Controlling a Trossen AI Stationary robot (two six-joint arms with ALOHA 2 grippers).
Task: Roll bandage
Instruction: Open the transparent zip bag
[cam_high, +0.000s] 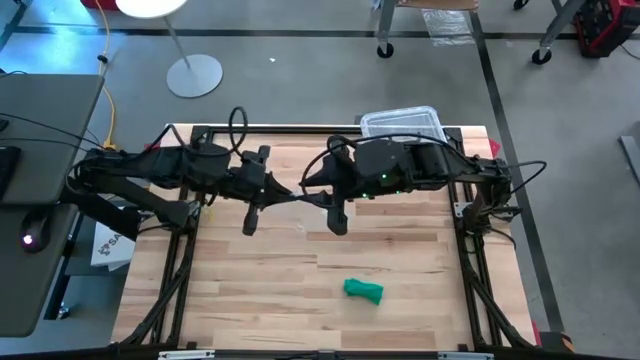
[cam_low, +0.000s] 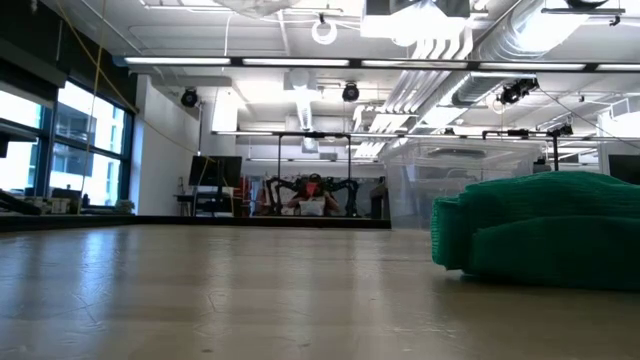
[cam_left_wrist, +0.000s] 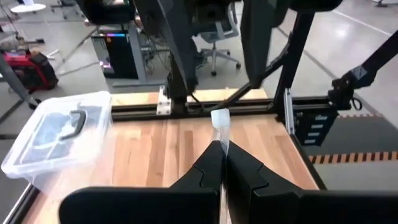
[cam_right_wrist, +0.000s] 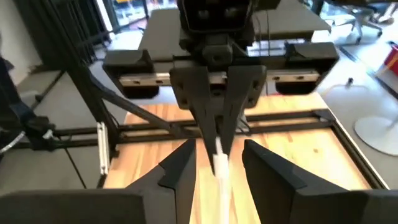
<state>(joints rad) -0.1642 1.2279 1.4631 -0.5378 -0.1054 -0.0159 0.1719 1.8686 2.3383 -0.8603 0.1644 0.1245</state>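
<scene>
— On the wooden table (cam_high: 250, 280), toward the near edge: item one?
— Bandage (cam_high: 364, 290), green, bunched in a small roll, lying flat. Well apart from both sets of fingers; nothing touches it.
— Left gripper (cam_high: 250, 221)?
— Raised over the table's far half, fingers pressed together on a thin clear strip (cam_left_wrist: 221, 127).
— Right gripper (cam_high: 337, 218)?
— Facing the left one, just beside it, fingers parted, the same clear strip between them; contact cannot be told.
— Other stock?
— Clear plastic box (cam_high: 400, 122) with black handle, far edge.
</scene>
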